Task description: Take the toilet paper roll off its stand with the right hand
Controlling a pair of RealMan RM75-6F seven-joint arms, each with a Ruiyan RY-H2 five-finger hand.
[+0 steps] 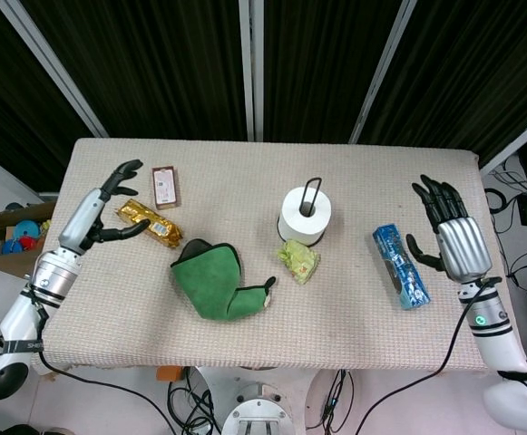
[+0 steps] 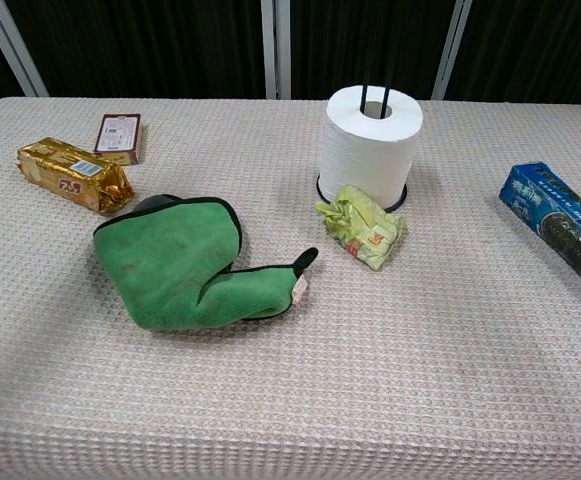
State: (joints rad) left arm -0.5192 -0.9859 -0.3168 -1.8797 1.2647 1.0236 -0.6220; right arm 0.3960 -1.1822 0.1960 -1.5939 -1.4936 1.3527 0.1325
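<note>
Head view: high, looking steeply down on the whole table (both arms at its sides). Chest view: low, close, facing across the same tabletop's middle.

A robot test lab is suggested: a desk covered in beige waffle-weave cloth is set before black curtains hung between pale metal posts, loose cables are seen on the floor to the right, and a cardboard box of coloured oddments is kept beside it.
</note>
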